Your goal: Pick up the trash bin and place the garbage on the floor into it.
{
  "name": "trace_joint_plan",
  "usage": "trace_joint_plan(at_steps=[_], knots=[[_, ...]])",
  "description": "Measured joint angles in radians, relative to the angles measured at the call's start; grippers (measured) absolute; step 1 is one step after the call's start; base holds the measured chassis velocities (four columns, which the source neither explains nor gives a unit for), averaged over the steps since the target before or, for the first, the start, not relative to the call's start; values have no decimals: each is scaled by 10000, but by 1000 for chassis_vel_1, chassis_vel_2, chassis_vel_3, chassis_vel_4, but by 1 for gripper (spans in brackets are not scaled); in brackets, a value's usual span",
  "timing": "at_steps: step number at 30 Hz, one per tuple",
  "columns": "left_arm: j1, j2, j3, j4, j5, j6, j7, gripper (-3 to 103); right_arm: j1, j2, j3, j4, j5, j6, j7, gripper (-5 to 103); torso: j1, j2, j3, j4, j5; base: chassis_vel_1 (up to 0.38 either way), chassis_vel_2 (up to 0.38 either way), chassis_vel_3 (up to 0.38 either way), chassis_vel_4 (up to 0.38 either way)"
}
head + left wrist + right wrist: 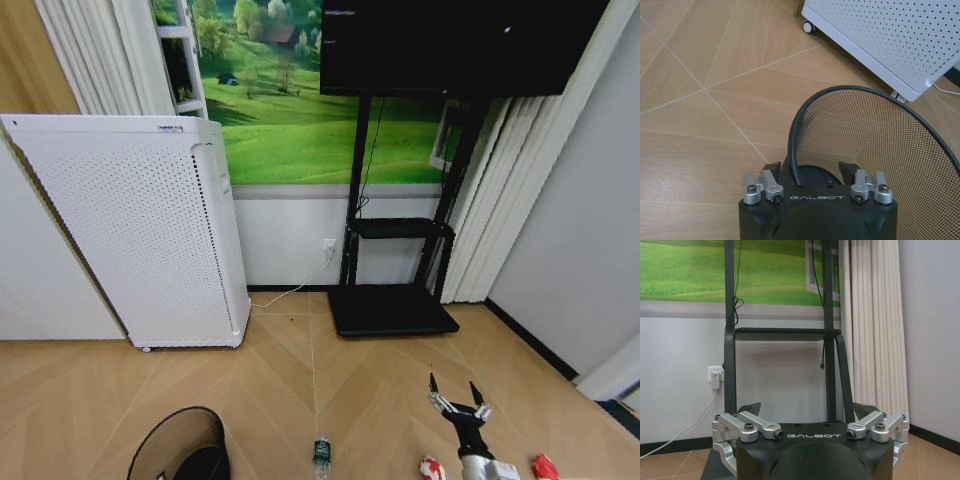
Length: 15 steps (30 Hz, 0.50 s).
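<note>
Step in hand: the pick-up looks nearly done; the left claw has its fingers still closing across the rim of the trash bin, wire edge between them.
Trash bin: low at the robot's left, mouth tilted up, well short of the white appliance.
Garbage: all on the floor — clear bottle in the middle, crumpled wrapper beside the right arm, small red piece farthest right.
Right claw: fingers spread wide, holding nothing, above the floor, pointing toward the black stand.
Next move, as I judge: right claw down onto the nearest scrap, bin mouth brought alongside.
Room: open parquet ahead; appliance left, stand base ahead, wall at right.
</note>
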Motion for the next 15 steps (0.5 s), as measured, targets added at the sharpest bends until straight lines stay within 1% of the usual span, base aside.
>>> trace_joint_plan(at_steps=[2,3,5,6,7,8,9,10,11,12,13,14,15], knots=[[2,3,0,66,-166,-48,29,59,-40,11,-13,44,-49,2,0,100,0,1,1,0,0,0,0,0,0],[2,3,0,66,-166,-48,29,59,-40,11,-13,44,-49,2,0,100,0,1,1,0,0,0,0,0,0],[10,-22,2,105,-183,-116,128,48,-55,42,-33,62,-50,-7,12,100,0,2,1,0,1,0,0,0,0],[10,-22,2,105,-183,-116,128,48,-55,42,-33,62,-50,-7,12,100,0,2,1,0,1,0,0,0,0],[12,-63,18,141,-194,-165,164,43,-59,57,-49,74,-48,-20,27,100,1,3,2,1,0,0,0,0,0],[12,-63,18,141,-194,-165,164,43,-59,57,-49,74,-48,-20,27,100,1,3,2,1,0,0,0,0,0],[17,-87,30,181,-223,-198,199,38,-59,56,-53,88,-48,-30,34,100,1,2,2,1,0,0,0,0,0],[17,-87,30,181,-223,-198,199,38,-59,56,-53,88,-48,-30,34,100,1,2,2,1,0,0,0,0,0],[25,-86,31,215,-256,-215,231,32,-57,43,-53,91,-45,-44,41,100,0,3,2,1,0,0,0,0,0],[32,-75,27,241,-290,-219,259,22,-40,32,-46,89,-44,-55,50,100,1,3,2,1,0,0,0,0,0],[35,-62,23,256,-331,-219,278,22,-26,28,-34,76,-36,-58,57,100,1,4,3,2,-1,0,0,0,0],[33,-49,18,280,-375,-219,308,16,-16,28,-20,44,-13,-60,68,100,1,4,3,0,0,0,0,0,0],[33,-49,18,280,-375,-219,308,16,-16,28,-20,44,-13,-60,68,100,1,4,3,0,0,0,0,0,0]])
